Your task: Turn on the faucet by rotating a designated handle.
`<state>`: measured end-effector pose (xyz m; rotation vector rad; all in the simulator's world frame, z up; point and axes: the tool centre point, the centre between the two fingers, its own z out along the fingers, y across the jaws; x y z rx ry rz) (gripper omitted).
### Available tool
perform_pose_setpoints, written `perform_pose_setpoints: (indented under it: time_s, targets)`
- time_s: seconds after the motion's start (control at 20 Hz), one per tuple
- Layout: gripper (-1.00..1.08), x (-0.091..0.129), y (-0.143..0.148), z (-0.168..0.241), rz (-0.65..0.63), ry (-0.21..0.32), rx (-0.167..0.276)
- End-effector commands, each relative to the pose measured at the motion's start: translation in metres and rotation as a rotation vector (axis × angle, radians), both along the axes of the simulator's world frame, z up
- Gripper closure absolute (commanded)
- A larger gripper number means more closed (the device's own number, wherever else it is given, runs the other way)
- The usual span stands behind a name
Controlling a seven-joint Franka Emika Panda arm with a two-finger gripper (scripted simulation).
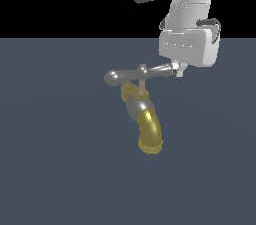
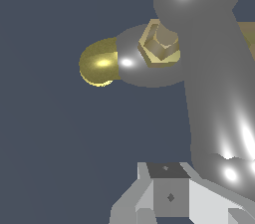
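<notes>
While the handle [image 1: 141, 74] sits roughly level across its brass stem, we judge the task as barely started, or at most mid-push; nothing in either view shows how far it must rotate. The gripper [image 1: 178, 70] is down at the handle's bulb end on the exterior view's right, fingertips touching or just beside it. In the wrist view the handle arm [image 2: 209, 93] runs right up against one finger [image 2: 167, 195]. Claw state: we cannot tell, since the fingers are mostly hidden and no clear gap shows. It does not look like a wrap-around grasp, more a side contact for pushing. The faucet [image 1: 142, 116] stands mid-scene on the dark floor [image 1: 50, 169], spout curving down toward the camera, brass end lowest. Left to do: sweep the handle around its stem. No containers in view, so nothing to report there.
</notes>
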<state>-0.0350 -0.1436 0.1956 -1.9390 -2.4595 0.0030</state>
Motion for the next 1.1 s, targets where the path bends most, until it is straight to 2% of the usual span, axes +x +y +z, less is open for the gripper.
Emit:
perform_pose_setpoints:
  time_s: [0.0,0.5,0.55,0.6,1.05]
  targets:
    - [1.08,0.012,0.002,0.001,0.005,-0.009,-0.004]
    - [1.08,0.041,0.006,0.001,0.005,-0.009,-0.004]
    - [1.08,0.041,0.006,0.001,0.005,-0.009,-0.004]
    - [1.08,0.033,-0.007,0.000,-0.016,-0.002,-0.007]
    - [1.08,0.065,0.034,0.000,-0.006,-0.005,-0.006]
